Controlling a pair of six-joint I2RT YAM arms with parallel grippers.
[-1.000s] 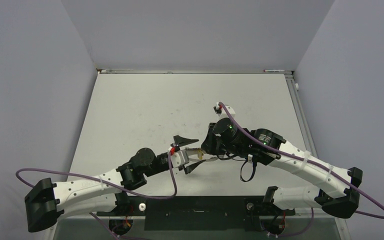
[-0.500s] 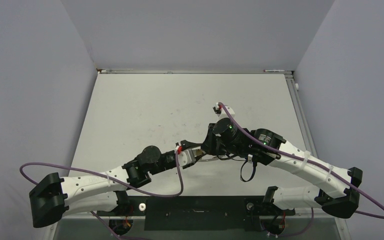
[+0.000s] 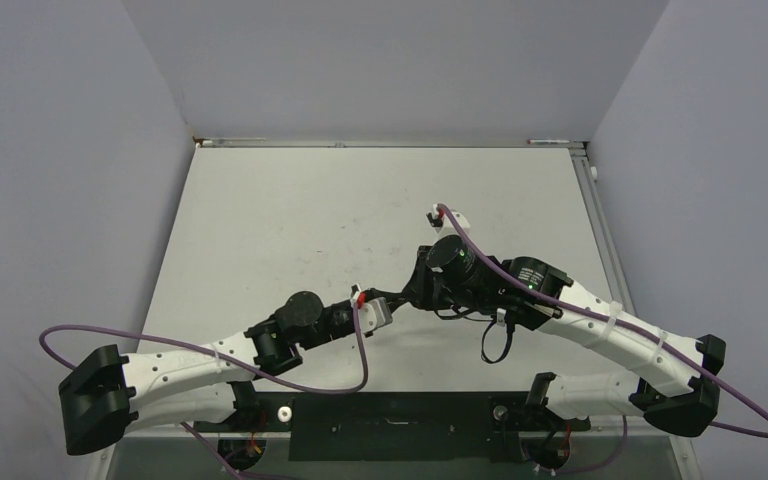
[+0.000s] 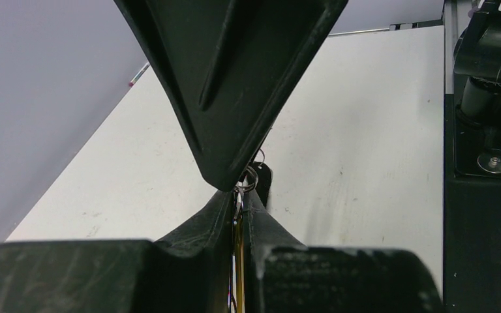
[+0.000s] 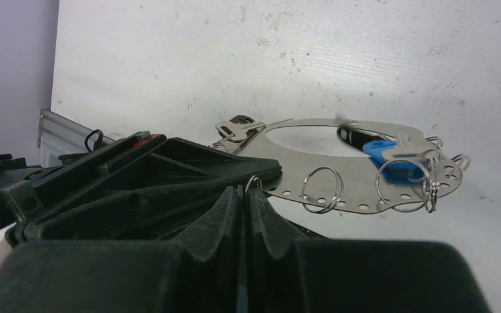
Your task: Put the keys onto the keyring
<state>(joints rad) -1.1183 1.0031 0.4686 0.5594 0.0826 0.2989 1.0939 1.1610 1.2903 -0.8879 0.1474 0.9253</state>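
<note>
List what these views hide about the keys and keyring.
Right wrist: the keyring's near edge, behind the right gripper.
Left wrist: a yellowish sliver in the left gripper, too thin to identify.
Top external: the keys and keyring, covered by both grippers.

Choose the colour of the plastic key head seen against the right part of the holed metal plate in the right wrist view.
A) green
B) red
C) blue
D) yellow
C: the blue key head lies against the right part of the metal plate.
</note>
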